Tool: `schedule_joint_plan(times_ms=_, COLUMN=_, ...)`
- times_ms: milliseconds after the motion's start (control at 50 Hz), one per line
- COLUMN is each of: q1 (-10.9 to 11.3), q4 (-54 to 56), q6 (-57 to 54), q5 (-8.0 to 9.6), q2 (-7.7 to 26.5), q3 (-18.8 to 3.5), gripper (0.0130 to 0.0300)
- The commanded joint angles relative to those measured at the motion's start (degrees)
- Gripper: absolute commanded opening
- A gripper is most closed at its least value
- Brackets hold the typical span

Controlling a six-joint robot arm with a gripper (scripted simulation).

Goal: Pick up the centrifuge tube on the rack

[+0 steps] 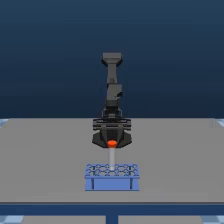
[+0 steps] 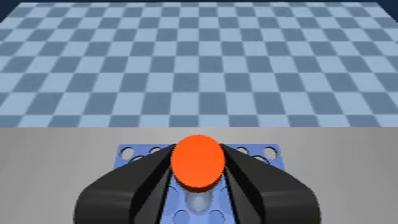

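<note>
The gripper [image 1: 112,141] hangs over the grey table [image 1: 45,160], directly above the rack [image 1: 112,177]. Its two dark fingers [image 2: 124,187] are closed in on the orange-red cap of the centrifuge tube [image 1: 112,155], one on either side, with no gap visible between the pads and the cap in the wrist view. The claw is pinching the tube at the cap.

The tube stands upright. Its pale body runs down from the cap towards the rack's top row of holes. In the exterior view the lower end meets the top of the rack near its middle; I cannot tell whether the tip is still seated in a hole or has just cleared it.

The rack sits flat on the table near the front edge, its plain front panel with two dark vertical lines facing the exterior camera. In the wrist view its blue perforated top [image 2: 266,152] shows behind and between the fingers, with open holes on both sides of the tube.

The arm [image 1: 112,85] rises behind the gripper, roughly vertical. The table around the rack is bare. A blue checked floor [image 2: 195,65] lies beyond the table edge. Nothing stands against the gripper or the tube.
</note>
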Motion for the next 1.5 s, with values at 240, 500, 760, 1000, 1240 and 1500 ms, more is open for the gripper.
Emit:
schedule_joint_plan(times_ms=240, q1=0.0, q4=-1.22, q6=1.15, q5=1.47, q2=-0.53, q3=-0.48, gripper=0.013)
schedule_joint_plan(times_ms=500, q1=0.0, q4=0.47, q6=-0.54, q5=1.94, q2=-0.77, q3=-0.71, gripper=0.013)
schedule_joint_plan(times_ms=760, q1=0.0, q4=4.88, q6=-4.95, q5=2.37, q2=-1.0, q3=-0.92, gripper=0.013)
schedule_joint_plan(times_ms=1000, q1=0.0, q4=9.2, q6=-9.27, q5=2.78, q2=-1.2, q3=-1.12, gripper=0.013)
schedule_joint_plan(times_ms=1240, q1=0.0, q4=10.75, q6=-10.82, q5=3.1, q2=-1.37, q3=-1.28, gripper=0.013)
schedule_joint_plan(times_ms=1500, q1=0.0, q4=9.45, q6=-9.52, q5=3.4, q2=-1.52, q3=-1.43, gripper=0.013)
